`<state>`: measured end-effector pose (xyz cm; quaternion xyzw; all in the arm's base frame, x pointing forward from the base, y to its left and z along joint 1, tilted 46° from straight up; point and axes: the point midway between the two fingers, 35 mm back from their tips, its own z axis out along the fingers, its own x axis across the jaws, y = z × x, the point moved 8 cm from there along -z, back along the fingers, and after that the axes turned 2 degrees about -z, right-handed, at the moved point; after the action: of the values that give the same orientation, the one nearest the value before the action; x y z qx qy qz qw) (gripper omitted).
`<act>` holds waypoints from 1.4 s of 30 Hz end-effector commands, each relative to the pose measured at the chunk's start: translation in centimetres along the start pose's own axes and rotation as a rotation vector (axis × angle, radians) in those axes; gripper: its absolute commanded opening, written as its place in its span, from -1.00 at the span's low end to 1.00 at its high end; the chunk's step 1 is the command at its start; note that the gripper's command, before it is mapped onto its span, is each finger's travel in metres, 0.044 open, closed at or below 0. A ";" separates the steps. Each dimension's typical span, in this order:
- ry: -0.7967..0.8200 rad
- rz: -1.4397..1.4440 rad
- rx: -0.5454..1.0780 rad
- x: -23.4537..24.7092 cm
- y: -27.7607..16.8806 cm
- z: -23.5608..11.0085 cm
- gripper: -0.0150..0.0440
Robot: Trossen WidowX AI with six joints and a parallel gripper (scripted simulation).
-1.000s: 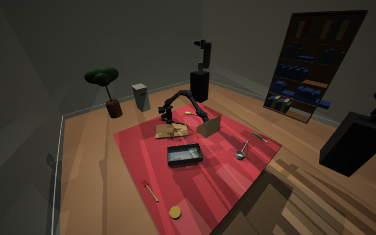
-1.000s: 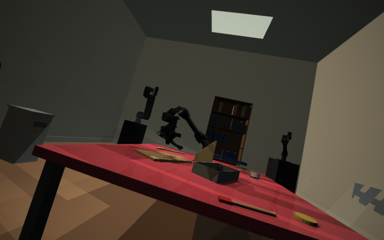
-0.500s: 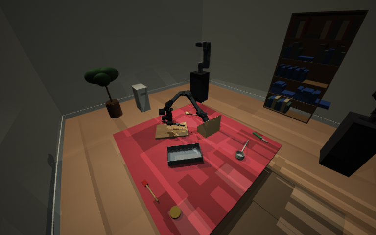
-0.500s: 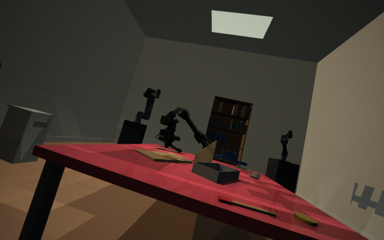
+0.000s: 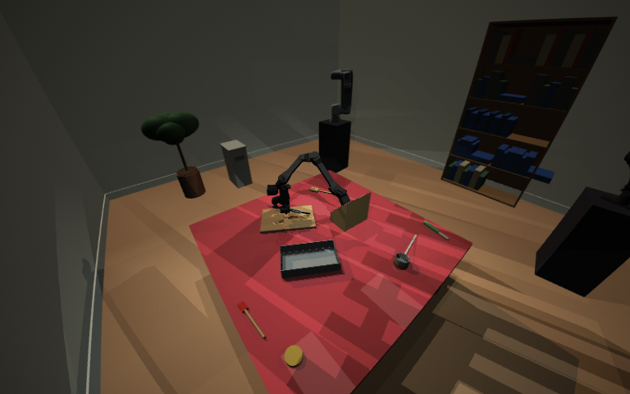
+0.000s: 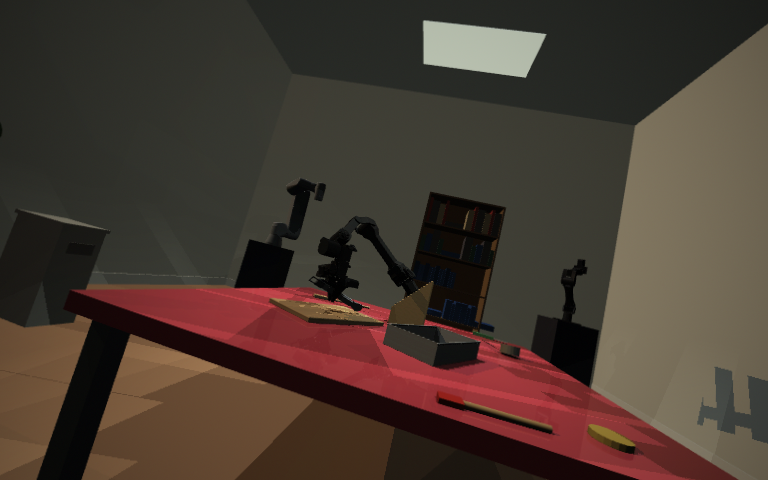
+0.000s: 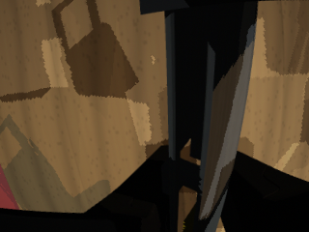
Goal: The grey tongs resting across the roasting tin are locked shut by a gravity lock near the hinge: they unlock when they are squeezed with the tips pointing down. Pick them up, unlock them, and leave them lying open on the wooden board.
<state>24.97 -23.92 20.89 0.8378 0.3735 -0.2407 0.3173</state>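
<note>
My gripper is shut on the grey tongs, low over the wooden board. In the wrist view the tongs' two long arms run up from between the fingers, with a narrow dark gap between them. In the top and exterior views the tongs lie nearly level, sloping slightly. I cannot tell whether they touch the board or whether the lock is released. The roasting tin stands in front of the board, with nothing across it.
A tan upright panel stands right of the board, by my arm's base. A ladle and a green-handled knife lie to the right. A red-headed spatula and a yellow disc lie toward the front.
</note>
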 end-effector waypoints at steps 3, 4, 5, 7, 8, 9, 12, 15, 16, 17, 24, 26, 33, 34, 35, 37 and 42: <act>0.004 -0.013 0.000 0.2 -0.2 0.4 -1.00; 0.004 -0.013 0.000 0.2 -0.2 0.4 -1.00; 0.004 -0.013 0.000 0.2 -0.2 0.4 -1.00; -0.001 -0.001 0.001 0.0 -0.1 0.4 -0.82; -0.001 -0.001 0.001 0.0 -0.1 0.4 -0.73; -0.001 -0.001 0.001 0.0 -0.1 0.4 -0.64; -0.001 -0.001 0.001 0.0 -0.1 0.4 -0.38; -0.001 -0.001 0.001 0.0 -0.1 0.4 -0.11; -0.001 -0.001 0.001 0.0 -0.1 0.4 -0.02; -0.001 -0.001 0.001 0.0 -0.1 0.4 0.07; -0.001 -0.001 0.001 0.0 -0.1 0.4 0.69; -0.001 -0.001 0.001 0.0 -0.1 0.4 0.87; -0.002 -0.002 -0.004 -0.1 0.8 -0.1 1.00; -0.003 -0.003 -0.008 -0.2 1.3 -0.4 1.00; -0.003 -0.004 -0.012 -0.2 2.0 -0.7 1.00; -0.005 -0.007 -0.023 -0.3 3.5 -1.6 1.00; -0.005 -0.014 -0.056 -0.4 7.2 -4.1 1.00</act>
<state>29.15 -24.93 24.66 0.8288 0.3848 -0.2388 0.3285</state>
